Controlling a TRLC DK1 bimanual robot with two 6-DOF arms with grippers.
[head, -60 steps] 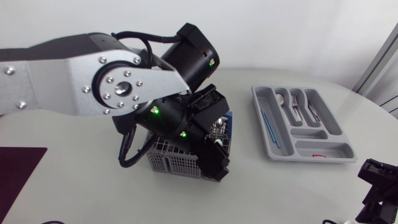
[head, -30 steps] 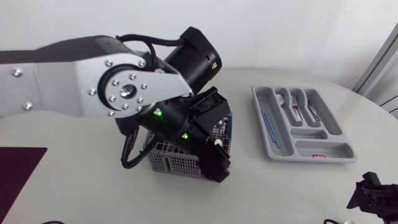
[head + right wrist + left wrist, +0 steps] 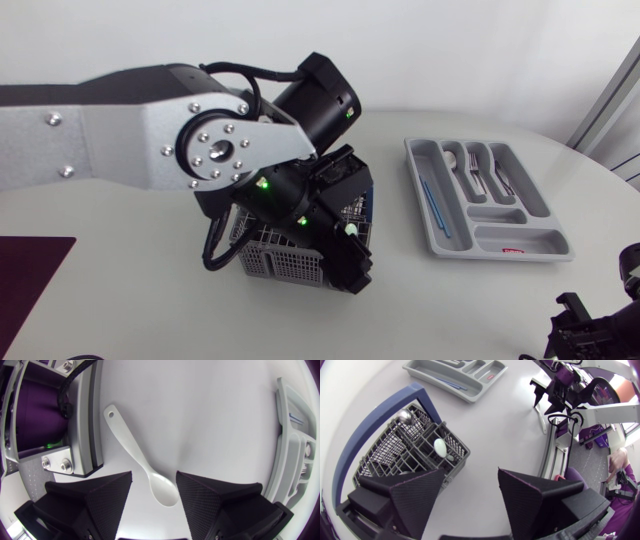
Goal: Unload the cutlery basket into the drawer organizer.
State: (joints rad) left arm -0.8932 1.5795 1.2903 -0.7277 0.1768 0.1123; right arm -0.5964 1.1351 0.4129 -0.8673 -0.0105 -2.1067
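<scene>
The grey mesh cutlery basket [image 3: 275,256] with a blue handle [image 3: 367,430] stands mid-table. My left gripper [image 3: 345,255] hangs open over its right end, one finger [image 3: 412,492] above the mesh, the other above bare table. Inside the basket are a white utensil end [image 3: 440,446] and a metal spoon [image 3: 405,416]. The grey drawer organizer [image 3: 437,230] at the right holds forks, spoons and a blue stick. My right gripper [image 3: 154,507] is open at the table's near right corner [image 3: 585,335]. A white plastic spoon [image 3: 140,455] lies flat with its bowl between the fingers, which stand clear of it.
My left arm's large silver link [image 3: 130,130] spans the left half of the table above the surface. A dark purple mat [image 3: 30,275] lies at the near left. In the right wrist view a grey and purple mount [image 3: 55,425] stands beside the spoon's handle, close to the table edge.
My right arm has sunk toward the near right corner, and its fingers have narrowed. The left arm has shifted slightly to the right over the basket.
</scene>
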